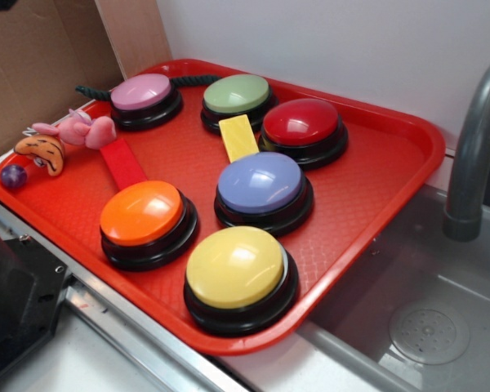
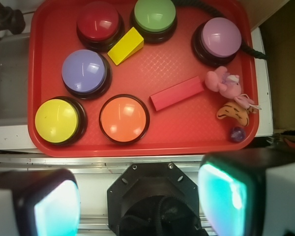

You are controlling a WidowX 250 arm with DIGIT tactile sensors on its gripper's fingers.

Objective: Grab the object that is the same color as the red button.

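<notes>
Task not begun: red block (image 2: 177,93) lies untouched on tray (image 2: 187,142) beside orange button (image 2: 124,118); gripper (image 2: 140,199) hovers well apart, jaws spread, holding nothing.

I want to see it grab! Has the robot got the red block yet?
Not yet. Nothing looks done: the red block lies flat on the tray, between the orange button and the pink toy. The fingers are open, empty, far above. Left: go down, close on it, lift.
</notes>
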